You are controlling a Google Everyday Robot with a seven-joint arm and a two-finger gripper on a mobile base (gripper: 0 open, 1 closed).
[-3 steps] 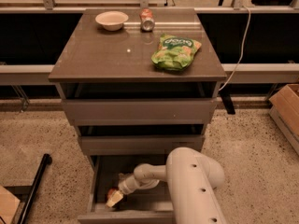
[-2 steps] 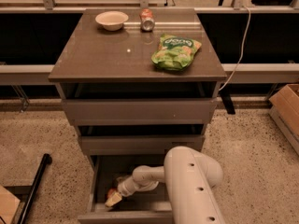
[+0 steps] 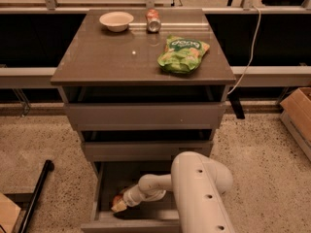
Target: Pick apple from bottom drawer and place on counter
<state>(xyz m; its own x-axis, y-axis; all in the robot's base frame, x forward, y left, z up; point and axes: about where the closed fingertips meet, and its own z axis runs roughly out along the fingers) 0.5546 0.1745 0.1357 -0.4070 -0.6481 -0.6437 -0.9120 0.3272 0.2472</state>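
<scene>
**Where the bottom drawer (image 3: pixel 121 176) stood pulled out, the tool (image 3: pixel 118 206) was seen at the apple (image 3: pixel 117 198)**

The tool was held low near the drawer's front left corner, at the end of a white arm (image 3: pixel 194 193) bent in from the right. The apple was seen on the dark floor, touching or just beside the tool's tip; whether the tool was apart, together or clamped on it could not be told. On the tabletop (image 3: pixel 116 52) above, a pale bowl (image 3: pixel 116 21) and a soda can (image 3: pixel 153 20) were set at the back, a green snack bag (image 3: pixel 183 54) nearer the right
</scene>
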